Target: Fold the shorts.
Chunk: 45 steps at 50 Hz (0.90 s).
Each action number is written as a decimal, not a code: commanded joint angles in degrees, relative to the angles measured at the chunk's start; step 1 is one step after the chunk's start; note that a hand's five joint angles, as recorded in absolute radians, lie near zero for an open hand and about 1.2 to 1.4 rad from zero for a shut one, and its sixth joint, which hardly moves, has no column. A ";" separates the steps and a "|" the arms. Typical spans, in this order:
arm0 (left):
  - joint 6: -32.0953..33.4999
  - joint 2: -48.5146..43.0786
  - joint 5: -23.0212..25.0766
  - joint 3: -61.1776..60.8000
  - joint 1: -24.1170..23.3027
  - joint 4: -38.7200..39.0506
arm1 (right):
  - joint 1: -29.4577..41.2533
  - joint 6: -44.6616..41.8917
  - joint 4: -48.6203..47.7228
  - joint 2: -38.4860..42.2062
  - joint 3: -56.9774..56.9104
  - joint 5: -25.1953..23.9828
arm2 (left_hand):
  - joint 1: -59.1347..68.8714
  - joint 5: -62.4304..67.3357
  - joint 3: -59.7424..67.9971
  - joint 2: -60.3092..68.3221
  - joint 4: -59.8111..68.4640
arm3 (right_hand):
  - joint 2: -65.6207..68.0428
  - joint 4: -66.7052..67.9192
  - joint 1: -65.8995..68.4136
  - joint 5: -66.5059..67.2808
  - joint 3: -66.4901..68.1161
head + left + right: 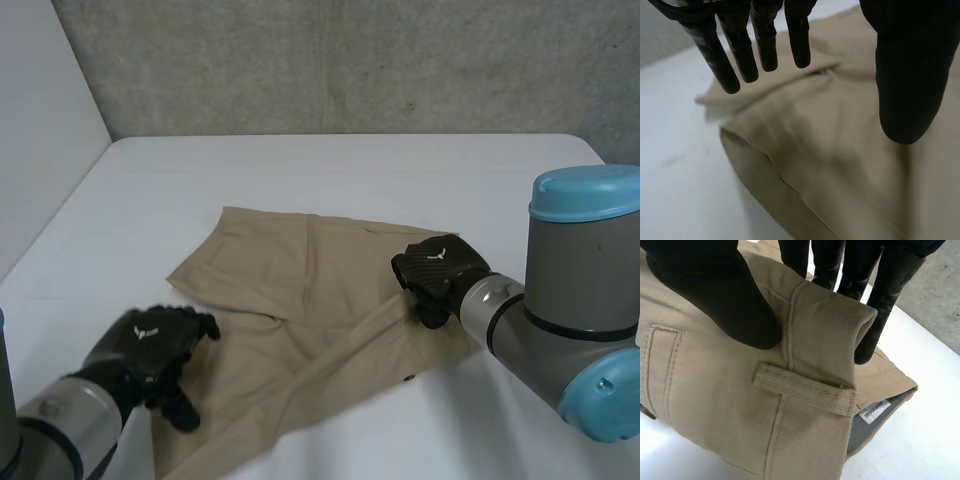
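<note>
Tan shorts (300,300) lie spread on the white table (350,170), one leg running toward the near left. My right hand (435,272) is at the waistband on the shorts' right edge. In the right wrist view its thumb (715,295) presses on top of the raised waistband (825,335) and the fingers (885,300) sit behind it, pinching the cloth beside a belt loop (805,387). My left hand (150,345) hovers at the left leg's hem. Its fingers (740,50) are straight and apart from the thumb, just above the cloth (840,160), holding nothing.
A grey concrete wall (350,60) stands behind the table and a white panel (40,130) closes the left side. My right arm's bulky elbow (580,300) sits at the near right. A white label (874,411) shows inside the waistband.
</note>
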 commanded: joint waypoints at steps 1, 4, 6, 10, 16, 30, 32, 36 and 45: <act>-2.87 0.20 -0.23 -1.39 -0.62 -2.40 | -0.03 0.29 -2.11 -0.10 0.96 0.76 | 1.45 2.74 1.95 2.20 2.51 | 12.56 11.72 24.13 12.60 12.22; -3.13 -0.16 -0.14 -1.39 -0.44 -2.57 | -0.20 0.29 -2.20 -0.10 1.31 0.67 | 1.62 2.90 2.12 2.37 2.68 | 12.56 11.72 24.13 12.60 12.22; -3.22 -0.24 -0.05 -2.00 -0.53 -2.83 | -0.47 0.38 -2.20 -0.19 1.66 0.58 | 2.62 3.91 3.13 3.37 3.68 | 12.56 11.72 24.13 12.60 12.22; -3.22 -0.16 -0.14 -2.97 -0.97 -2.84 | -0.64 0.38 -2.29 -0.71 2.45 0.58 | 2.79 4.08 3.30 3.55 3.85 | 12.56 11.72 24.13 12.60 12.22; -3.05 -0.68 -0.32 -3.33 -1.14 -2.66 | -0.73 0.38 -2.29 -1.33 3.15 0.58 | 7.82 9.11 8.32 8.57 8.88 | 12.56 11.72 24.13 12.60 12.22; -1.29 -2.44 -3.74 -4.03 -1.32 -2.22 | -2.84 0.29 -3.43 -4.84 7.72 0.49 | 50.38 51.66 50.88 51.13 51.43 | 12.56 11.72 24.13 12.60 12.22; -1.20 -2.18 -3.83 -4.03 -2.28 -2.39 | -2.84 0.29 -3.78 -5.46 7.99 0.49 | 51.73 53.02 52.24 52.48 52.79 | 12.56 11.72 24.13 12.60 12.22; -1.46 -2.18 -3.74 -4.03 -5.10 -2.31 | -2.84 0.02 -4.22 -6.34 8.34 0.58 | 44.22 45.50 44.72 44.97 45.27 | 12.56 11.72 24.13 12.60 12.22; -1.64 -1.65 -4.18 -4.47 -6.15 -2.40 | -2.58 -0.33 -4.31 -6.25 8.34 0.58 | 25.34 26.62 25.84 26.09 26.39 | 12.56 11.72 24.13 12.60 12.22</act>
